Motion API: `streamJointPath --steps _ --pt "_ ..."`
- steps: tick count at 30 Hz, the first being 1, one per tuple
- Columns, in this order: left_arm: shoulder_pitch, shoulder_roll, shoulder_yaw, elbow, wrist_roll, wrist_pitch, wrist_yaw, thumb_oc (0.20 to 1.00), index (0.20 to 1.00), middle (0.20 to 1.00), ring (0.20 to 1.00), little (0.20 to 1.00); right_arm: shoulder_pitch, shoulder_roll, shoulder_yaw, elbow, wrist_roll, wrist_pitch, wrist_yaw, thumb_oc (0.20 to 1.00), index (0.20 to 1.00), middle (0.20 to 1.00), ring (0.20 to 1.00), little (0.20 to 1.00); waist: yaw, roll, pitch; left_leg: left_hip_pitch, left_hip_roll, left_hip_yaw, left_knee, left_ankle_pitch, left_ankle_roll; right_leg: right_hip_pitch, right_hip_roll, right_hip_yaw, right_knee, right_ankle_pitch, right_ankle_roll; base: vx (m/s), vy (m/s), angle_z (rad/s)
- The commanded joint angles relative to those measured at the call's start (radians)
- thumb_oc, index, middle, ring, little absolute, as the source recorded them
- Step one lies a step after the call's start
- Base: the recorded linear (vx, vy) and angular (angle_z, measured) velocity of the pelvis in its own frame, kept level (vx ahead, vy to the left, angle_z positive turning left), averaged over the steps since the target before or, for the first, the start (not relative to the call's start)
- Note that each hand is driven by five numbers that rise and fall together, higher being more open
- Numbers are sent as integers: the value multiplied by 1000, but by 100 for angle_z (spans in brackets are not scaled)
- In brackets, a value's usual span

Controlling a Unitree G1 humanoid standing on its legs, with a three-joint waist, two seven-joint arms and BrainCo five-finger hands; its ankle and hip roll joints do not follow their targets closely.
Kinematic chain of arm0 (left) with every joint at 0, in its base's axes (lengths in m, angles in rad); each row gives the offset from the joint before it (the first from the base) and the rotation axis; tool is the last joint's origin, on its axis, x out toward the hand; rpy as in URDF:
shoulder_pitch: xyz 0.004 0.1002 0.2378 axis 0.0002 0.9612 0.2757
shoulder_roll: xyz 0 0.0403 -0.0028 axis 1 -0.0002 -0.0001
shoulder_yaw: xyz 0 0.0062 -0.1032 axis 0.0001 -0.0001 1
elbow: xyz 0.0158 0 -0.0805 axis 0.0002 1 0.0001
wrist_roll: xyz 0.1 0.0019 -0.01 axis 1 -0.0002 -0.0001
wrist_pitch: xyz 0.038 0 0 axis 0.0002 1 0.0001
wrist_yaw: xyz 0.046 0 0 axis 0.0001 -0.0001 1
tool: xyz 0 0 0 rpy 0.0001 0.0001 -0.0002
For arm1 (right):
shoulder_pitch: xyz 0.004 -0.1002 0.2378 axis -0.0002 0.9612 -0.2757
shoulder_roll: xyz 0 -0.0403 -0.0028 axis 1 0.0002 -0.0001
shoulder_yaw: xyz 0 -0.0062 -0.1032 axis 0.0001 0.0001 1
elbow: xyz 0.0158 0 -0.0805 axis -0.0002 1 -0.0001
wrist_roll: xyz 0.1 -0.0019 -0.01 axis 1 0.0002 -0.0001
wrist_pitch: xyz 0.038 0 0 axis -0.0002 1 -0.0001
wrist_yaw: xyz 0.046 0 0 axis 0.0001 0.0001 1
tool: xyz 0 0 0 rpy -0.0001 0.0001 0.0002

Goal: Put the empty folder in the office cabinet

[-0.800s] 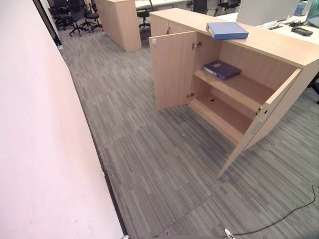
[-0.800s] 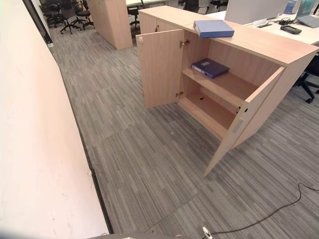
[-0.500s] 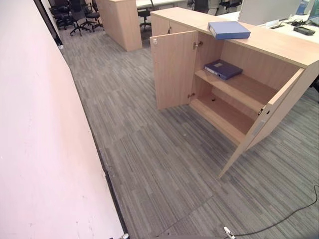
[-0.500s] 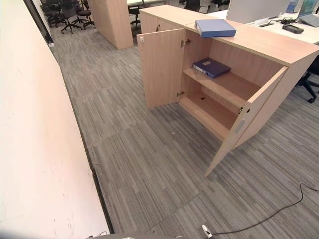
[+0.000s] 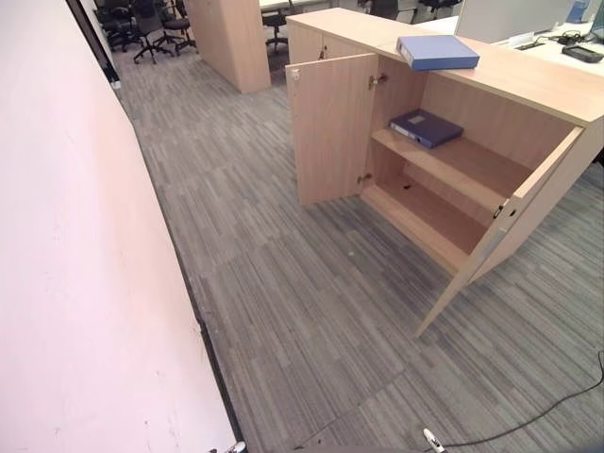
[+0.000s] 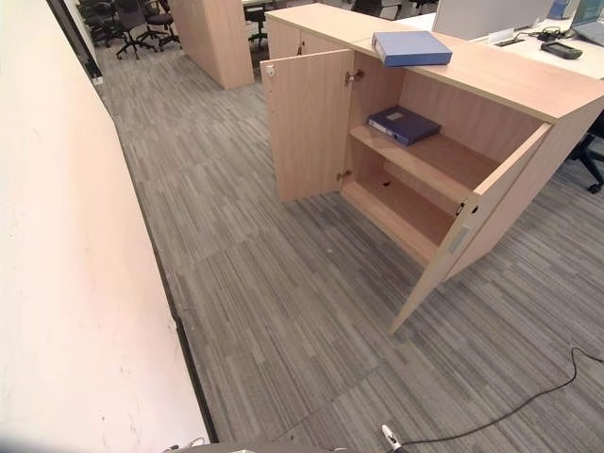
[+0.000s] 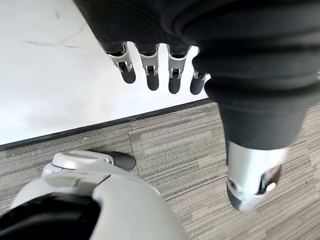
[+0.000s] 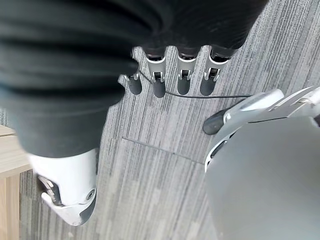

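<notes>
cabinet (image 5: 528, 90) open, right end cut off

Pretty even indoor lighting, bright overall, no harsh shadows on the carpet (image 5: 311, 293). The wall (image 5: 75, 283) on the left looks washed out, slightly pinkish. Inside of the cabinet (image 5: 444, 179) is a bit shaded. Wrist views are blurry up close, and lines bend toward the edges.

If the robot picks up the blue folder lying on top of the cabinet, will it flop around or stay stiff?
The blue folder looks like a thick binder with flat, straight covers, so it probably stays stiff. It lies flat on the cabinet, so it shouldn't roll or tip. Its smooth cover might slip in the fingers. Both the left hand and right hand hang open, holding nothing.
</notes>
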Motion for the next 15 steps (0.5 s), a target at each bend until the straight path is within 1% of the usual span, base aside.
streamJointPath --steps 1,7,10,12,13,15 --pt "-59 4 21 34 33 -33 39 1000 1000 1000 1000 1000 -50 11 6 39 -22 -36 -19 1000 1000 1000 1000 1000 13 -33 -2 8 -17 25 -34 -44 -34 6 -88 -17 -126 142 133 0 0 0" --pt "-59 -3 30 44 2 -29 29 1000 1000 1000 1000 1000 -54 9 9 46 -41 -31 -20 1000 1000 1000 1000 1000 18 -31 6 1 -23 29 -34 -42 -30 0 -99 -23 -126 153 140 -8 21 -1" --pt "-58 -8 24 52 -24 -20 -15 1000 1000 1000 1000 1000 -61 -2 12 45 -63 -22 -8 1000 1000 1000 1000 1000 17 -24 13 -9 -36 28 -34 -42 -20 -9 -120 -22 -126 166 150 -32 83 -3" --pt "-58 -8 23 51 -28 -21 -19 1000 1000 1000 1000 1000 -62 -4 12 43 -65 -20 -5 1000 1000 1000 1000 1000 18 -22 14 -10 -40 28 -34 -42 -18 -11 -126 -22 -126 171 152 -12 67 -1" --pt "-57 -9 24 51 -29 -20 -27 1000 1000 1000 1000 1000 -66 -7 9 40 -68 -18 -1 1000 1000 1000 1000 1000 17 -18 18 -12 -49 25 -34 -45 -11 -12 -141 -23 -126 177 159 -24 119 0" --pt "-61 -9 27 55 -34 -21 -28 1000 1000 1000 1000 1000 -70 -14 0 32 -80 -14 5 1000 1000 1000 1000 1000 20 -6 35 -9 -75 13 -34 -54 8 -50 -201 -30 -40 191 168 -45 190 0"
